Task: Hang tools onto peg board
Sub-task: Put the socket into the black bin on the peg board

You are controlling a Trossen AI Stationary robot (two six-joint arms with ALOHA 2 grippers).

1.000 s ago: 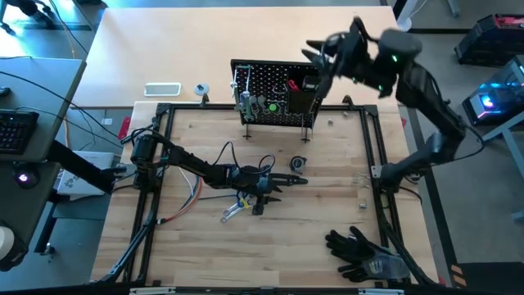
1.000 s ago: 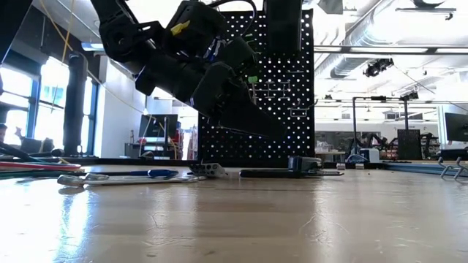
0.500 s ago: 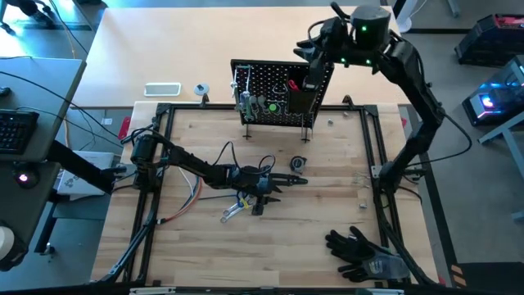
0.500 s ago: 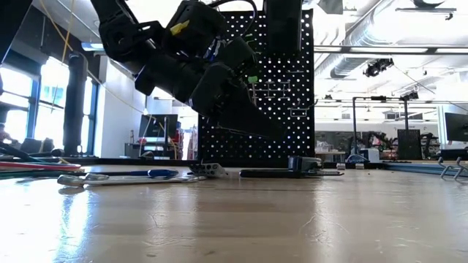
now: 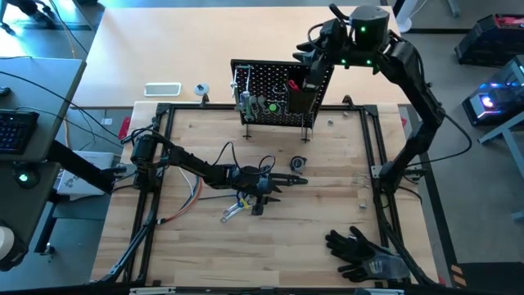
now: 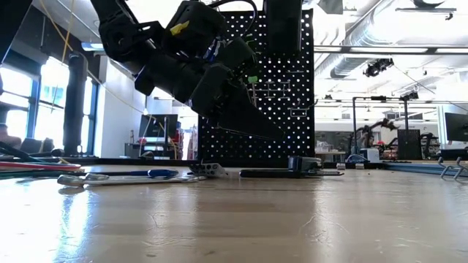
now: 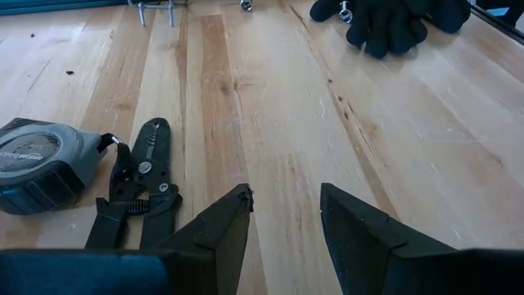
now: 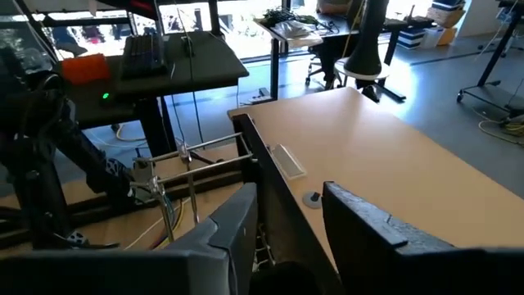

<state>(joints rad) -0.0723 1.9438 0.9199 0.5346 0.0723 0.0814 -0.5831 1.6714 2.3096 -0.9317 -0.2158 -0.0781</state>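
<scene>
Jaws apart, empty, both grippers: left gripper (image 7: 282,215) low mid-table, right gripper (image 5: 315,51) at black perforated peg board (image 5: 270,84), far side. Some tools hung; you've black pliers (image 7: 137,192) etc. left.

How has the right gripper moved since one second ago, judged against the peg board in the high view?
Yes. The right gripper has swung leftward, now directly over the peg board's right top edge.

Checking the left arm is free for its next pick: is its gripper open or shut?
Open and empty: the left gripper shows bare table wood between its fingers, beside the black pliers.
</scene>
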